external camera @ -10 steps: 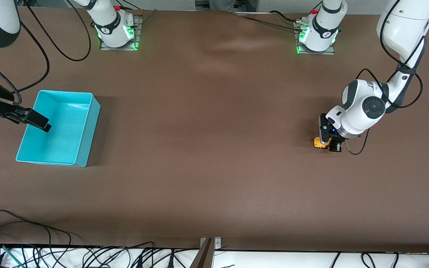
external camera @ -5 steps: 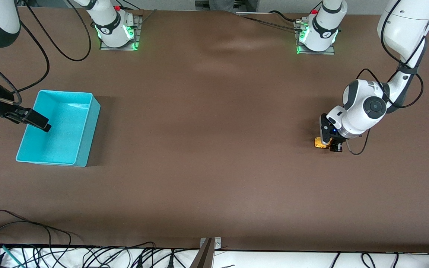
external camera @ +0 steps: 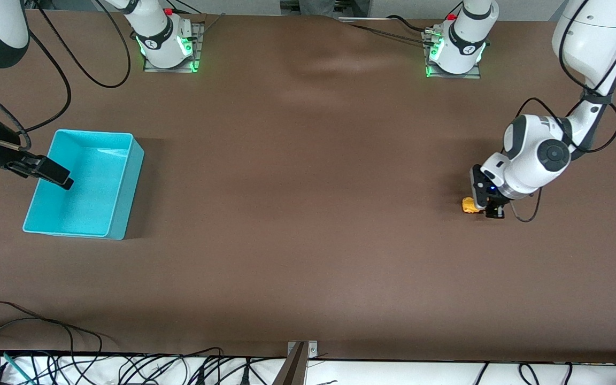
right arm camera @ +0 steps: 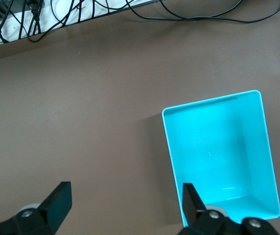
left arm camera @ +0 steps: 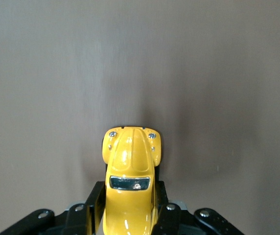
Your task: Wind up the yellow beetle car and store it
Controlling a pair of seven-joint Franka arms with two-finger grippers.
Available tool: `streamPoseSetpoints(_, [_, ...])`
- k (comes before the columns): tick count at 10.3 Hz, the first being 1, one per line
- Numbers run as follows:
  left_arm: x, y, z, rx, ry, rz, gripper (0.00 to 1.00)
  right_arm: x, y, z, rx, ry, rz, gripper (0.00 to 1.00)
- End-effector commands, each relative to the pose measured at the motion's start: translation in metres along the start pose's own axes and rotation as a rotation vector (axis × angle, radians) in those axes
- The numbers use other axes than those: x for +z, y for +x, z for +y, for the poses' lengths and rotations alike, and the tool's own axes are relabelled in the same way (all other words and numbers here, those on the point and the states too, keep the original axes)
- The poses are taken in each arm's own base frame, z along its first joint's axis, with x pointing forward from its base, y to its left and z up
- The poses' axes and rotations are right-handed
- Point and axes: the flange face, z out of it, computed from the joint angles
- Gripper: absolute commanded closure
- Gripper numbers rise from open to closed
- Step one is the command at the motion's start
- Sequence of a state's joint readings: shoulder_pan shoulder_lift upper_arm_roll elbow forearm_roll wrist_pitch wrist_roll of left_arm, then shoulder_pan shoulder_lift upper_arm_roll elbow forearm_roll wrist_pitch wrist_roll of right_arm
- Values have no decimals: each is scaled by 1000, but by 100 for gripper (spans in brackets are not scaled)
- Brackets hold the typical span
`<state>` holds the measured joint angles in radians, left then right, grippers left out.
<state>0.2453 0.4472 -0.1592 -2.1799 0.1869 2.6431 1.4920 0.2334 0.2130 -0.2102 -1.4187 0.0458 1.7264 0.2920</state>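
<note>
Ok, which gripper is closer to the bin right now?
Right. The right gripper hangs open over the bin's edge at the right arm's end of the table. The left gripper is at the left arm's end, shut on the car.

High front camera facing the arm bases; wrist cameras close, looking down; all share table (external camera: pixel 308 214)
</note>
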Motion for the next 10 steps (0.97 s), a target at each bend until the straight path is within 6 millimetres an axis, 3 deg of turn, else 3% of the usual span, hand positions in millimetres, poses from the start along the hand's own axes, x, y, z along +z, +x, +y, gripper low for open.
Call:
streamPoseSetpoints(1, [42, -39, 21, 27, -94, 11, 87, -5, -2, 1, -13, 10, -6, 0])
streamPoseSetpoints(4, [56, -82, 27, 34, -109, 28, 87, -5, -2, 0, -14, 10, -6, 0])
streamPoseSetpoints(10, [80, -140, 40, 48, -125, 59, 87, -6, -2, 1, -10, 2, 0, 0])
